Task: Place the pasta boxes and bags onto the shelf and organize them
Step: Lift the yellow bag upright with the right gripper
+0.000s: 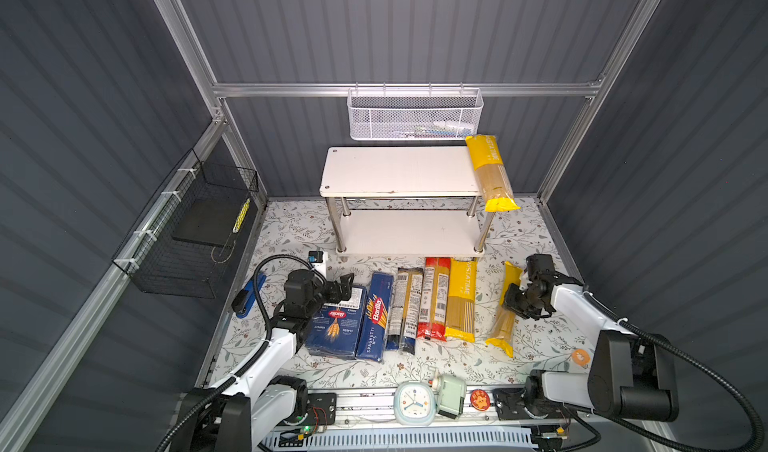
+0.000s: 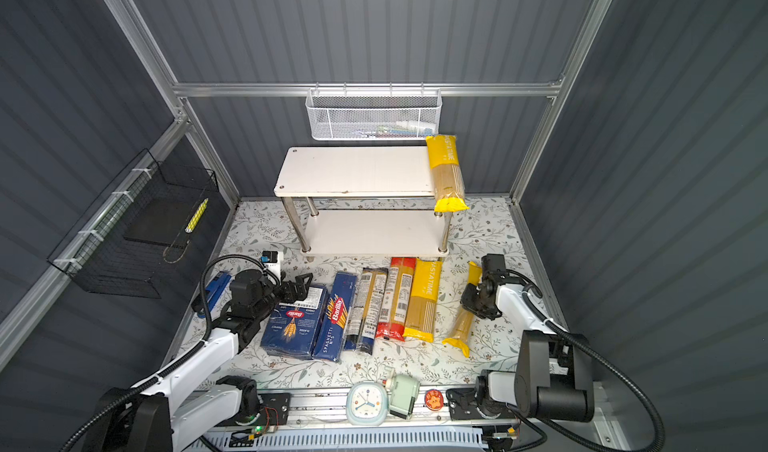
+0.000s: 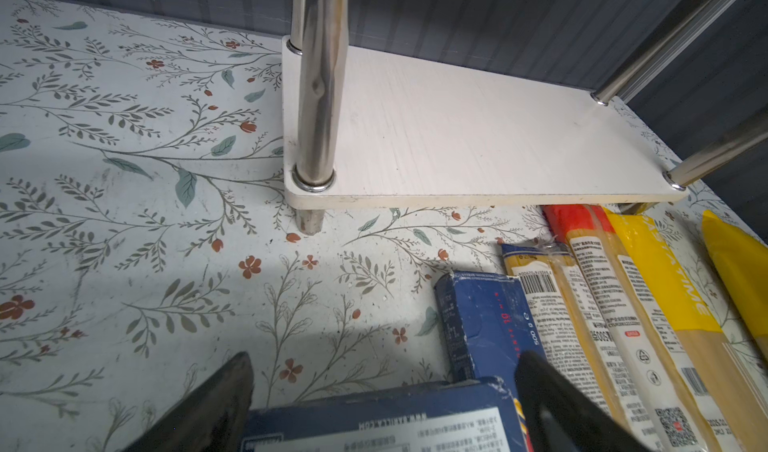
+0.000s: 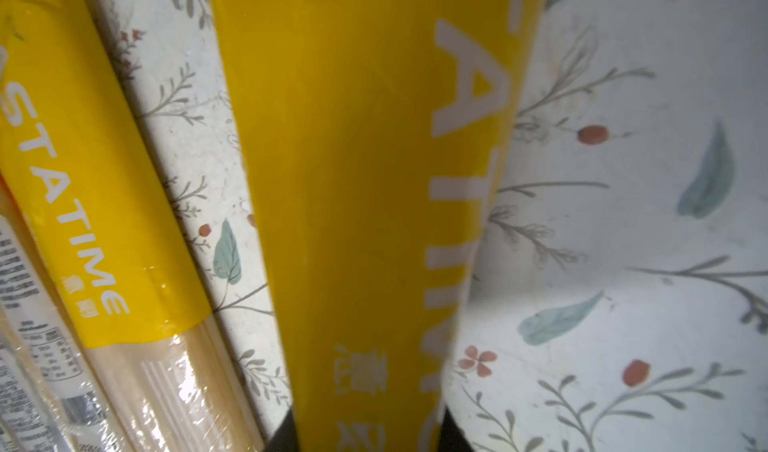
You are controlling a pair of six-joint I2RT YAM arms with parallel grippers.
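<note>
The right claw (image 1: 514,300) is down on the lone yellow bag (image 1: 503,330), which lies on the table (image 1: 540,346) off to the right of the row of packs (image 1: 432,304), in front of the shelf (image 1: 395,171). In the right wrist view its fingers (image 4: 286,435) press the bag from both sides, so I'd call this the pick-up, with the bag pinched but not yet raised. Another yellow bag (image 1: 490,171) already lies across the right end of the top board. Next it needs a level lift and a carry up beside that one. The left claw (image 1: 345,286) is spread above the far end of the wide blue box (image 1: 332,331), holding nothing.
</note>
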